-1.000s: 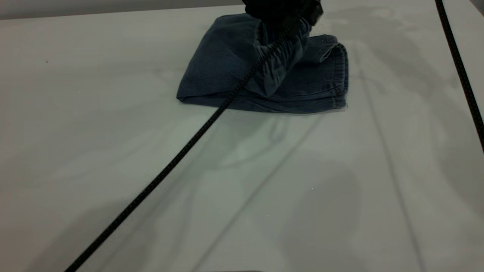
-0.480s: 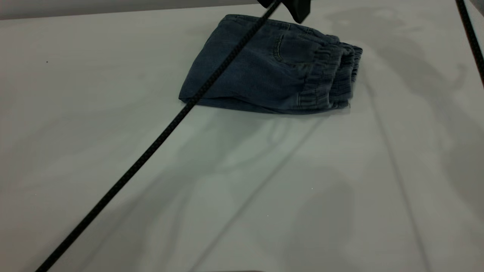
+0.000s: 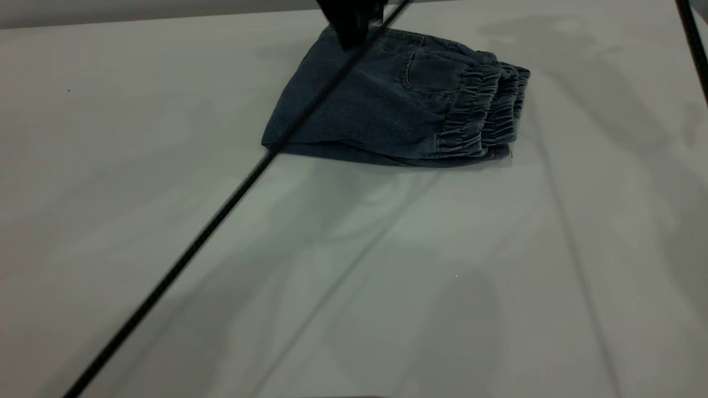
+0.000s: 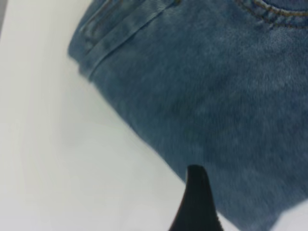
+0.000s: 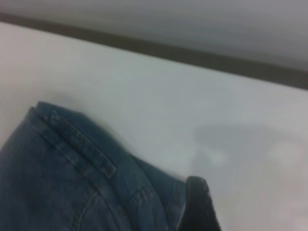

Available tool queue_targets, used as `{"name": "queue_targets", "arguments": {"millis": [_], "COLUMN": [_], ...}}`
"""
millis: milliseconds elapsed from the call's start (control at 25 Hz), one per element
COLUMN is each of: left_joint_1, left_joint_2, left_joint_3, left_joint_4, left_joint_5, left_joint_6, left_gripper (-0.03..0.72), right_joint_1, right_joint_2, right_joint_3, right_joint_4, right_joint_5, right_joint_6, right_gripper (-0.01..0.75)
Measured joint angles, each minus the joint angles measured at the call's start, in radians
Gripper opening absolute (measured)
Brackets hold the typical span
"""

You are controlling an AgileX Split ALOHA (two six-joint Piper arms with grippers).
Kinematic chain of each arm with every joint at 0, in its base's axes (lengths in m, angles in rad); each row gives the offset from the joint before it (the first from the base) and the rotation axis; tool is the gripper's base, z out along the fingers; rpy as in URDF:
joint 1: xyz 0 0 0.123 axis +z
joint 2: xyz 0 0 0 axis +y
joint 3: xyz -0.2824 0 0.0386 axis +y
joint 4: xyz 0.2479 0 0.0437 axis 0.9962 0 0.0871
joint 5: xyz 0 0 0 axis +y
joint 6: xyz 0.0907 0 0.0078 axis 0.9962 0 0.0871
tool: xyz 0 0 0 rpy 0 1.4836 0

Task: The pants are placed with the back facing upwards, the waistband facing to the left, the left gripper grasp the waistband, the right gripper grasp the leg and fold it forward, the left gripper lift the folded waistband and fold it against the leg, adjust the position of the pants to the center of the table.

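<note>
The pants [image 3: 387,105] lie folded into a compact denim bundle at the far middle of the table [image 3: 354,265]. The ruched waistband [image 3: 481,113] is stacked along the bundle's right edge, with a pocket seam showing beside it. The leg is hidden inside the fold. My left gripper [image 3: 351,22] hovers over the bundle's far left corner and holds nothing. Its fingertips show together as one dark tip above the denim [image 4: 216,96], so the jaws are shut. My right gripper [image 5: 216,211] hangs above the bundle's edge, shut and empty, with its fingertips [image 5: 196,204] showing as one.
The left arm's black braided cable [image 3: 221,210] runs diagonally from the near left up across the pants. The right arm's cable [image 3: 694,44] crosses the far right corner. A dark strip [image 5: 192,53] marks the table's far edge.
The left gripper laid the lifted waistband over onto the right end of the bundle and let go. It has since moved left, over the bundle's far left corner.
</note>
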Motion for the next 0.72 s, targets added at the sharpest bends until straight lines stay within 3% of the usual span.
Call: {"name": "queue_targets", "arguments": {"millis": [320,560,720], "left_joint_1": [0.000,0.000,0.000], "left_joint_2": [0.157,0.212,0.215], "left_joint_3": [0.000,-0.005,-0.011], "left_joint_4": [0.005,0.008,-0.005], "left_joint_5": [-0.280,-0.304,-0.252], "left_joint_6": [0.097,0.098,0.019], "left_gripper": [0.510,0.510,0.510], "right_joint_1": [0.000,0.000,0.000], "right_joint_2": [-0.007,-0.009,-0.009], "right_joint_3": [0.015,0.015,0.015], "right_joint_4": [0.022,0.025,0.025], "right_joint_5": [-0.001,-0.001,-0.001], "right_joint_6": [0.000,0.000,0.000], "right_gripper": [0.431,0.431,0.431]}}
